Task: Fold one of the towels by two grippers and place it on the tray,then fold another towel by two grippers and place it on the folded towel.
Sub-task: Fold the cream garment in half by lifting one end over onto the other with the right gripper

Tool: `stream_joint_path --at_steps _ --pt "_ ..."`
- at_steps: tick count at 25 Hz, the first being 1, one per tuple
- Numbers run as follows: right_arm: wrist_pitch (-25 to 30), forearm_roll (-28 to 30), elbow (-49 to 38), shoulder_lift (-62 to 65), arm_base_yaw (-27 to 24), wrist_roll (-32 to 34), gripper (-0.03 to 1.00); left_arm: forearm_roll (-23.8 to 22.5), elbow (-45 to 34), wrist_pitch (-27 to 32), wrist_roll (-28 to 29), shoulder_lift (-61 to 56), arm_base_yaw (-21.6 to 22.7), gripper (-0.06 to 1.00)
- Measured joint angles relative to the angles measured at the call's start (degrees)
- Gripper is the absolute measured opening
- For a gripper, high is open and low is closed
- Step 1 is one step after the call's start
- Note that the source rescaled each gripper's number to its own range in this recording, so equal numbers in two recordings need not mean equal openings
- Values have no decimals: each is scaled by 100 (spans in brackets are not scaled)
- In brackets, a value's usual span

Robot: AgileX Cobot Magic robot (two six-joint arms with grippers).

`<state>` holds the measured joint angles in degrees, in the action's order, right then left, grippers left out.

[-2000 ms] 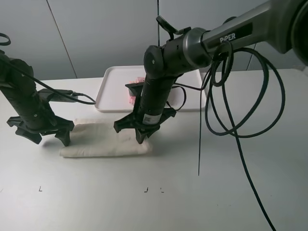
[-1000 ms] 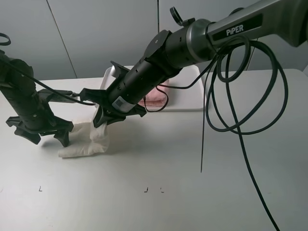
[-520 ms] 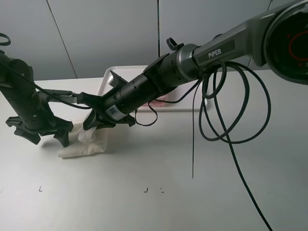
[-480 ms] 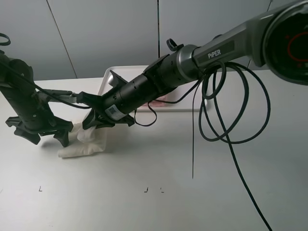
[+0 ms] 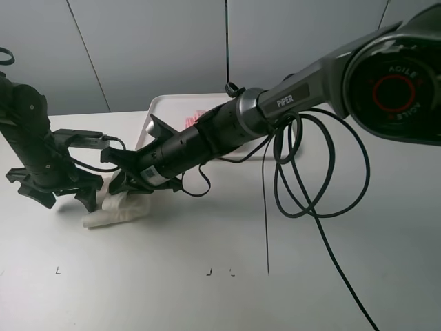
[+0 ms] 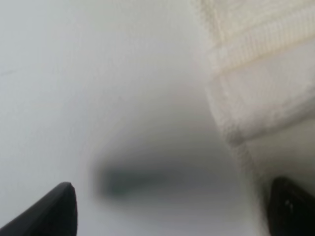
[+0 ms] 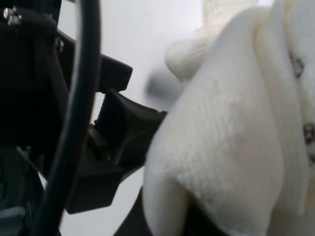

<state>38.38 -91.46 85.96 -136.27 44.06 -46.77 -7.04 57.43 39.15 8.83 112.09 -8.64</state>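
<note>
Overhead, "PiPER" marks the right arm (image 5: 303, 96) (fingers clenched on the cream towel (image 5: 117, 207)); left gripper (image 5: 54, 192) fingers spread.

The cream towel (image 5: 117, 205) lies bunched on the worktop; the pink towel (image 5: 200, 114) sits on the white tray (image 5: 160, 110).

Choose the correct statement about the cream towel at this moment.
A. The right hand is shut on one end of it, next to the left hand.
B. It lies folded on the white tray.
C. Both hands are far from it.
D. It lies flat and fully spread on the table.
A: the right hand grips a bunched end of the cream towel beside the left hand.
</note>
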Motion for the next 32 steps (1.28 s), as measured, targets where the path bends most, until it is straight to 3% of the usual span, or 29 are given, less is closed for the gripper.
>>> stream_joint_path --at_steps 14,27,29,32 --pt "-183 -106 48 -284 44 -209 5 90 0 142 -175 -299 0 99" --pt "-206 -118 48 -284 44 -163 6 175 1185 1092 -278 -788 0 99" --pt "-152 -190 48 -284 44 -152 16 188 1315 1204 -290 -788 0 99" --pt "56 -445 48 -284 44 -141 42 199 1435 1274 -301 -788 0 99"
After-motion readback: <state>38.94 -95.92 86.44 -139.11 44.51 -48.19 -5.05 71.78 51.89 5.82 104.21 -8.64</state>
